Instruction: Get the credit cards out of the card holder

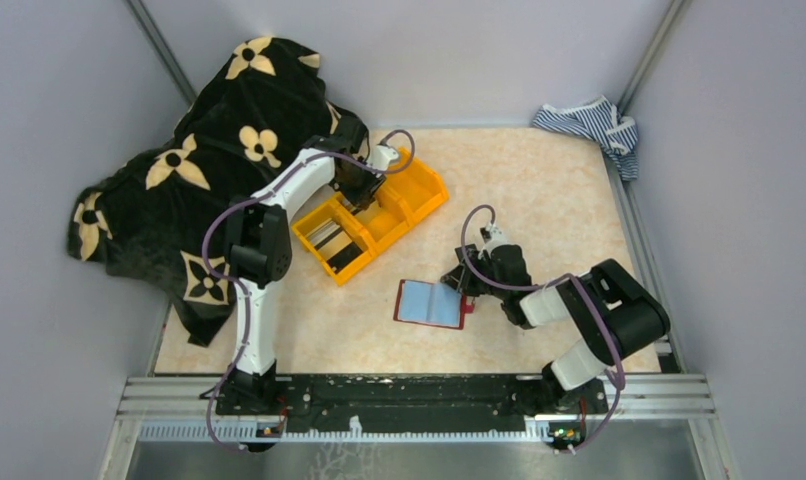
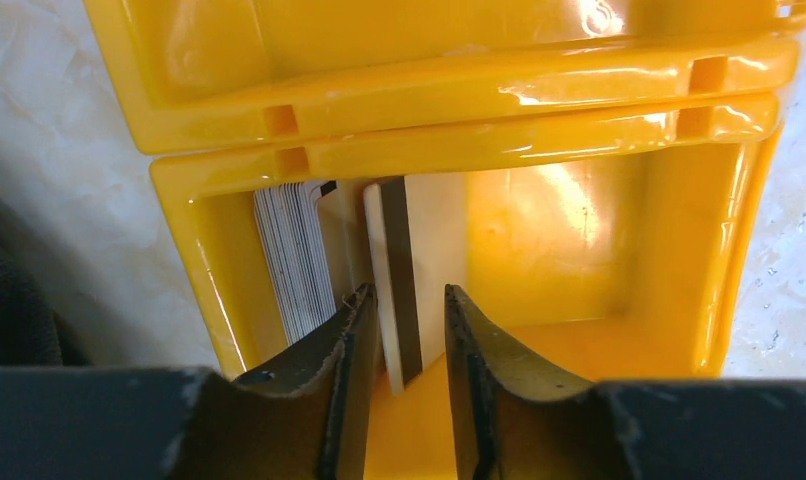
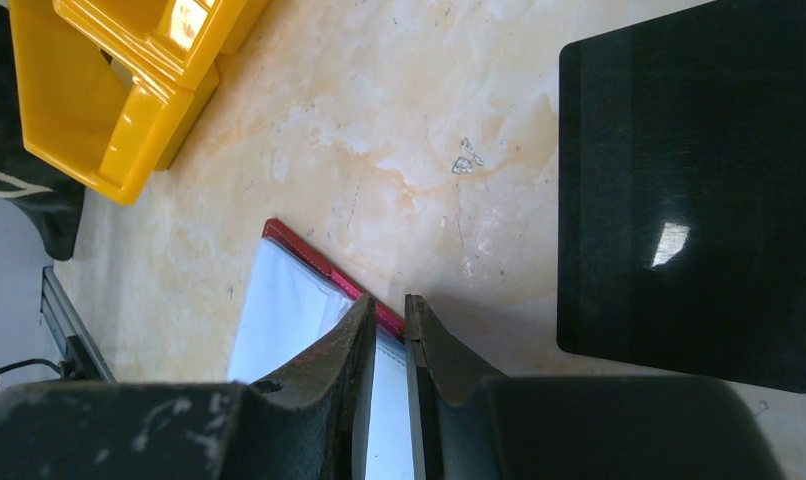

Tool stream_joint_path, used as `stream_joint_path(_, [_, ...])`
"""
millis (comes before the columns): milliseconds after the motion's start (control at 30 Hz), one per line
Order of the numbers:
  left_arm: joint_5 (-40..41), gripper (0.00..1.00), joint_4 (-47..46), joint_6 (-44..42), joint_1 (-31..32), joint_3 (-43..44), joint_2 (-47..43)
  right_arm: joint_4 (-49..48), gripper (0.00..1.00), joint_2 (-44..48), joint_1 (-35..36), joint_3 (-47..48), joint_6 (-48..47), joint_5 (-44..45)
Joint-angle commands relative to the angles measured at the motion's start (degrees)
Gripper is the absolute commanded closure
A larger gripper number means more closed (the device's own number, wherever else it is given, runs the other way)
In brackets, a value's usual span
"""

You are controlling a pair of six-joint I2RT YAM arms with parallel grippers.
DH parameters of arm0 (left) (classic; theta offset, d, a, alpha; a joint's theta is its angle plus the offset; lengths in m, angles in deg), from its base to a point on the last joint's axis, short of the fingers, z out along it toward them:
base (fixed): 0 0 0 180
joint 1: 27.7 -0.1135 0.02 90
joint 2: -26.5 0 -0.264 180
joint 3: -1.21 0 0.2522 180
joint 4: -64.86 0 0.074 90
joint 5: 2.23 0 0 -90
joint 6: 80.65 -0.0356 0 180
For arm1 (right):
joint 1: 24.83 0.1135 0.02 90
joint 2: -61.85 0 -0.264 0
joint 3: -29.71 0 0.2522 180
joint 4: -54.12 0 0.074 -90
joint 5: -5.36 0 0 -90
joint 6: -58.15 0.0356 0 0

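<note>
The card holder (image 1: 431, 303) lies open on the table, light blue inside with a dark red edge (image 3: 324, 268). My right gripper (image 3: 387, 308) is at its right edge, jaws nearly together and pinching that edge; in the top view this gripper (image 1: 466, 286) is beside the holder. My left gripper (image 2: 404, 300) is open over the middle compartment of the orange bin (image 2: 459, 150). A beige and dark credit card (image 2: 399, 270) stands loose between the jaws. A stack of silver-grey cards (image 2: 294, 255) leans beside it. A glossy dark card (image 3: 689, 190) lies flat on the table.
The orange three-compartment bin (image 1: 419, 195) sits at the back centre-left. A black cloth with beige flowers (image 1: 209, 150) covers the back left corner. A striped cloth (image 1: 589, 125) lies in the back right corner. Grey walls enclose the table.
</note>
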Motion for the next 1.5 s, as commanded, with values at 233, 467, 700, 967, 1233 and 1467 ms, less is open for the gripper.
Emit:
stream_joint_path(233, [4.52,0.57,-2.27,0.65,-0.62,-1.15,-1.32,-7.95,0.83,-2.62,-0.72,0.68,1.04,-3.44])
stream_joint_path(467, [4.92,0.56,-5.7,1.38,-0.67,-2.56,-4.81,-9.54,0.83,-3.72,-0.8,0.59,1.51,-4.49])
stream_joint_path(700, [2.06,0.56,-11.02,2.79,-0.21,-4.8,-12.2,-11.94,0.83,-5.15,-0.8,0.65,2.49,-5.76])
stream_joint_path(967, [3.94,0.18,-26.21,14.73,1.17,-14.42,-23.71,-5.57,0.77,-0.56,-0.68,2.88,-0.69,-5.52])
stream_joint_path(1233, [5.83,0.04,-46.82,34.84,1.73,-35.2,-38.21,16.45,0.72,13.35,-0.64,10.37,-13.27,2.53])
stream_joint_path(1467, [2.49,0.01,-50.26,45.92,4.02,-45.36,-48.06,23.91,0.71,20.1,-0.35,12.09,-15.72,5.3])
